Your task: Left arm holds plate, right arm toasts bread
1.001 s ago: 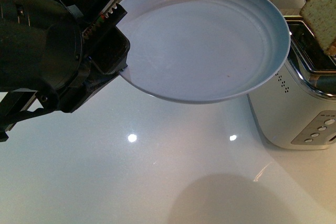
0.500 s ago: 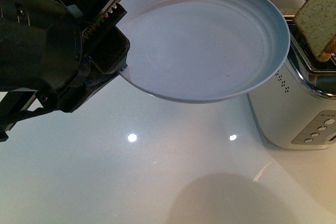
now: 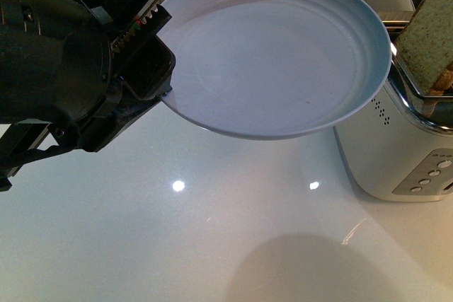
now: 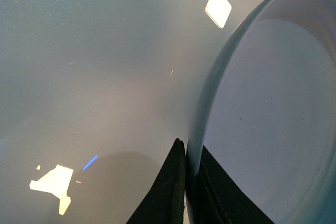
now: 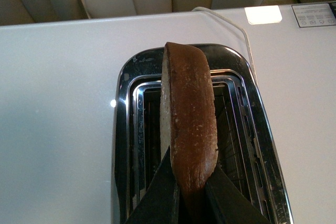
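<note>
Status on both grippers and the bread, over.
Left gripper shut on plate rim, plate empty, aloft. Right gripper shut on bread, tilted over toaster slot, not seated. Slot looks clear.

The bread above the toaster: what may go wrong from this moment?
1. The bread, shut in the right gripper, leans rather than hangs straight, so it may catch on a slot edge of the toaster.
2. The left gripper pinches the plate only at its rim; it could slip.

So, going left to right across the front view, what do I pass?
left pincer → plate → bread
</note>
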Controlling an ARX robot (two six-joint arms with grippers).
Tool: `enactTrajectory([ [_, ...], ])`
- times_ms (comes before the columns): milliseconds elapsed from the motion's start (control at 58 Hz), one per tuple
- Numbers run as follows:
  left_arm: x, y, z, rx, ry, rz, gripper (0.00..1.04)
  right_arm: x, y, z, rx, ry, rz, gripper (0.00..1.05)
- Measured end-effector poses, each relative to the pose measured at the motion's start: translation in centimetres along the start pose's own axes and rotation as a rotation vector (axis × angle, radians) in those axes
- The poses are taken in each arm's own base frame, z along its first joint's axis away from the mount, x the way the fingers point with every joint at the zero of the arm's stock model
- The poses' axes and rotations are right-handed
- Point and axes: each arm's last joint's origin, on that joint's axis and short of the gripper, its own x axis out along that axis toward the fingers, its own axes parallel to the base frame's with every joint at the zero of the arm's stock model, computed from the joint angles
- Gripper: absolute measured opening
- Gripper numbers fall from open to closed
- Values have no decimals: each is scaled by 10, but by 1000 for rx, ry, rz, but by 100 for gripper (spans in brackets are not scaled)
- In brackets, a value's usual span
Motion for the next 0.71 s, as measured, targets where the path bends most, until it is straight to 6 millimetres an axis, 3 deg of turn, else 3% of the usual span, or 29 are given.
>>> enactTrajectory([
  [431,0,0,0,0,0,0,3,14,5,-36,-39,62,-5,3],
  [707,0,0,0,0,0,0,3,13,4,-50,-46,89,11,45],
])
